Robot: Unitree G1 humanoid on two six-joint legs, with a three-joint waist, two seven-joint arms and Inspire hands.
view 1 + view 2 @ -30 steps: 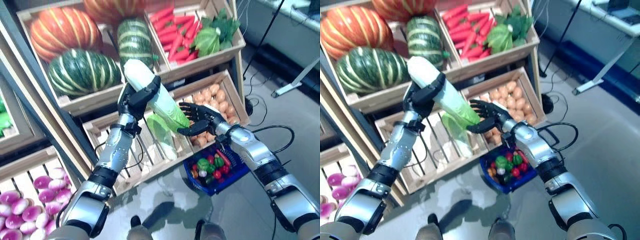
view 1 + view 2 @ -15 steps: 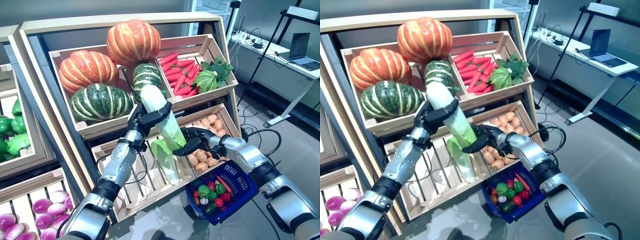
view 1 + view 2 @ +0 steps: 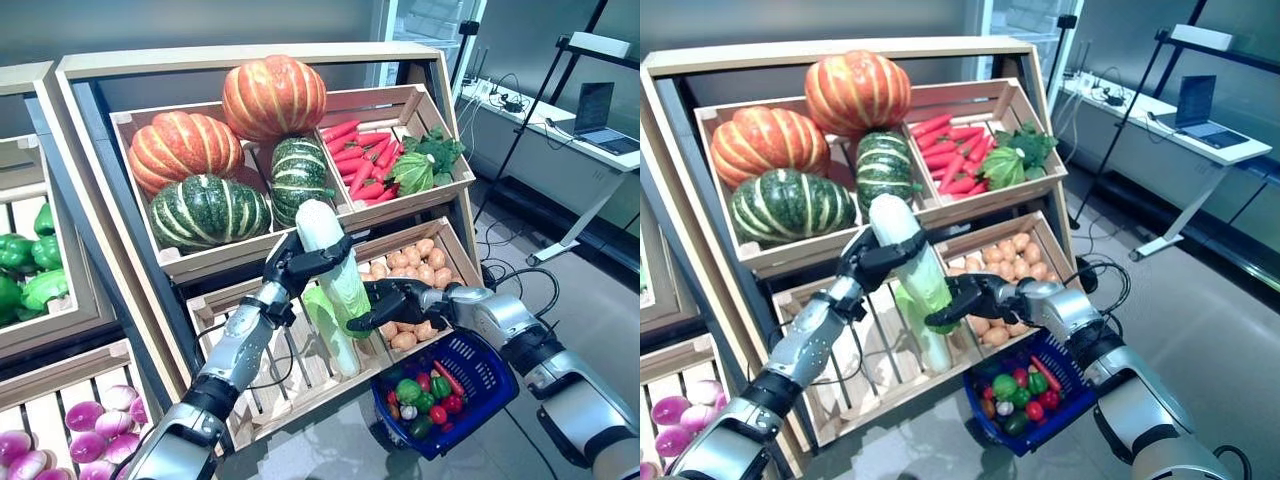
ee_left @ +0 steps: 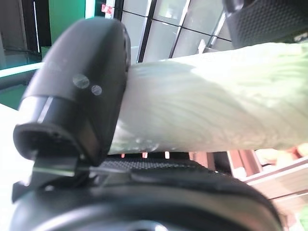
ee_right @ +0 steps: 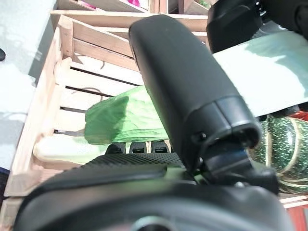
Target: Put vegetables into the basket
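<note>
A long napa cabbage (image 3: pixel 335 262), white at the top and green at the bottom, is held tilted in front of the wooden shelf. My left hand (image 3: pixel 295 265) is shut on its white upper part; the left wrist view shows the thumb (image 4: pixel 77 82) pressed against the cabbage (image 4: pixel 216 106). My right hand (image 3: pixel 395 298) is open at the green leafy end, thumb over it and fingers below, as the right wrist view shows on the cabbage (image 5: pixel 125 120). Below my right forearm is a blue basket (image 3: pixel 490 368) with several small vegetables in it.
A second cabbage (image 3: pixel 338 335) lies in the slatted lower crate (image 3: pixel 290 385). Potatoes (image 3: pixel 415 262) fill the crate beside it. Above are pumpkins (image 3: pixel 270 95), carrots (image 3: pixel 360 150) and leafy greens (image 3: pixel 425 165). Green peppers (image 3: pixel 20 265) and purple bulbs (image 3: pixel 90 440) are at the left.
The camera has tilted up, so more of the shelf shows. My right hand, open with spread fingers a second ago, is still open at the cabbage's green end. The left hand keeps its hold.
</note>
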